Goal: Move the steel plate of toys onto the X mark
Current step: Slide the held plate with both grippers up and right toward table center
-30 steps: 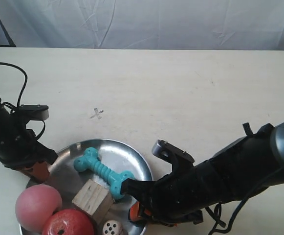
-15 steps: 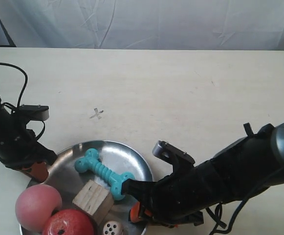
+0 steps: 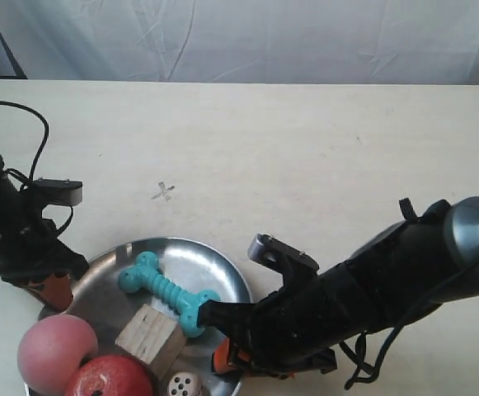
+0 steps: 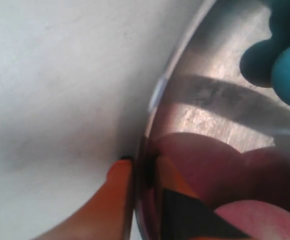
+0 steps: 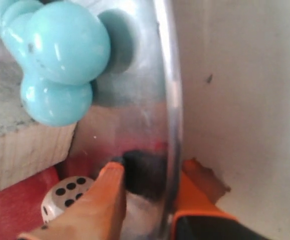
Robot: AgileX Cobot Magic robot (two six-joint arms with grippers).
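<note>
Two grippers held the steel plate [image 3: 210,268] by opposite sides of its rim. The left gripper [image 4: 140,170] was closed on the rim, one orange finger [image 4: 117,200] outside the metal and the other inside, on the side nearest the pink ball [image 3: 51,352]. The right gripper [image 5: 157,172] pinched the rim the same way, with an orange fingertip [image 5: 97,200] pressed on the inner surface just beside the die [image 3: 185,384] and its partner under the outer edge. The plate sat well away from the tabletop's [image 3: 305,148] far edge, the one that ran along the white backdrop [image 3: 247,37], and toward the side of the table where the left arm stood. Whether the plate rested on the tabletop or was raised off it could not be told. Inside it, the turquoise bone [image 3: 166,290] lay across the middle, one knobbed end close to the right gripper. The wooden cube [image 3: 150,338] sat just beside the bone. The red apple [image 3: 107,378] touched both the cube and the pink ball. The X mark [image 3: 164,192] lay uncovered on the tabletop between the plate and the far edge, apart from the rim.
</note>
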